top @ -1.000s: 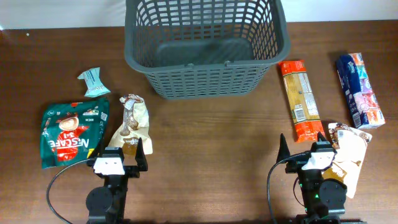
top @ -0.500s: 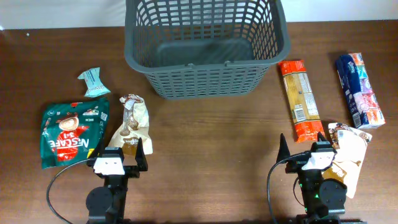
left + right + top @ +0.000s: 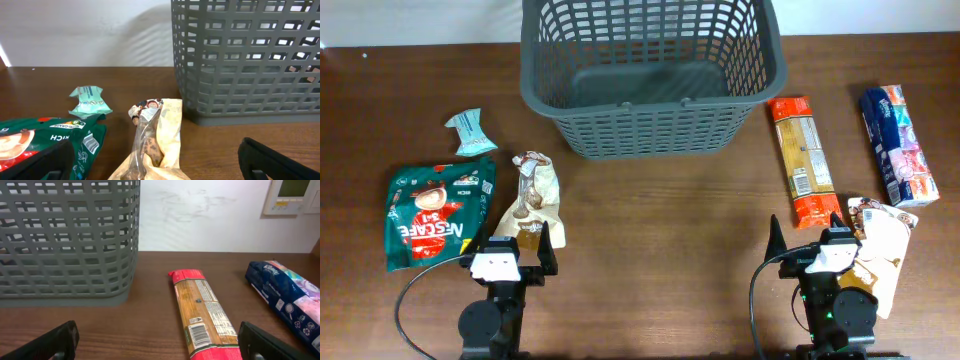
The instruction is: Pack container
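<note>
The dark grey lattice container (image 3: pixel 650 130) stands at the back middle of the table; it also shows in the left wrist view (image 3: pixel 245 60) and right wrist view (image 3: pixel 65 240). My left gripper (image 3: pixel 515 245) is open at the front left, its fingers well above the table, near a cream snack bag (image 3: pixel 532 198) (image 3: pixel 155 140). My right gripper (image 3: pixel 810 238) is open at the front right, by the near end of an orange-red pasta packet (image 3: pixel 800 160) (image 3: pixel 202 312). Neither gripper holds anything.
A green Nescafe pouch (image 3: pixel 428 212) (image 3: pixel 45 142) and a small teal wrapper (image 3: pixel 470 133) (image 3: pixel 89 100) lie at the left. A blue Kleenex pack (image 3: pixel 898 145) (image 3: pixel 287 292) and a cream packet (image 3: pixel 882 245) lie at the right.
</note>
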Tool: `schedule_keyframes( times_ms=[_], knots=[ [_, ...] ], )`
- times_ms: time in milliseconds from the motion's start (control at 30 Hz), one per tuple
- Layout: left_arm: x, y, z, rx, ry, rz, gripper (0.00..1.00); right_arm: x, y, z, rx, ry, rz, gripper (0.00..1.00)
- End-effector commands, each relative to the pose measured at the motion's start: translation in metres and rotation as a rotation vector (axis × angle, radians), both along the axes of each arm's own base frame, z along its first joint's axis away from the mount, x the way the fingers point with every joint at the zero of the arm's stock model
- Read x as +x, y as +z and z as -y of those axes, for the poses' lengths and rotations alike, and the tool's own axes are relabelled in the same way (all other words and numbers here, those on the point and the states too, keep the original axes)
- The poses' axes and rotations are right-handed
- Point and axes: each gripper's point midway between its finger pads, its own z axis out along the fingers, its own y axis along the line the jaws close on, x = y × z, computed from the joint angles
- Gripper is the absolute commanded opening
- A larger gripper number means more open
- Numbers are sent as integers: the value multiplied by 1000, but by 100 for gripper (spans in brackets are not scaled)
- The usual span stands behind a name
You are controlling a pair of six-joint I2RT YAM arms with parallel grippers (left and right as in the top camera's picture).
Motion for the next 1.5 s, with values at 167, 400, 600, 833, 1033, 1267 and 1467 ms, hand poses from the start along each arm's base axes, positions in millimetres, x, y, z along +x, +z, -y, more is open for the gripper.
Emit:
schedule_keyframes(
  times_ms=[167,400,600,833,1033,1267,1467],
  knots=[
    [0,-2,5,13,-30,2,99,-1,-1,-5,26,25,-1,99],
    [-3,1,29,-58,-163,0,99,-1,-1,-6,66,25,-1,99],
    [-9,-8,36,-108,-194,-85,99,-3,2,-25,130,132,0,99],
    [-20,15,20,-95,-102,-159,99,-6,8,-36,206,190,-23,99],
    [-9,38,1,-36,2,-238,99,-7,2,-21,155,93,-200,99],
    [42,79,-14,55,53,-372,99,22,54,-1,46,-15,-357,99],
    [87,122,-44,-13,88,-493,99,62,107,12,-126,-50,-517,99]
  ],
)
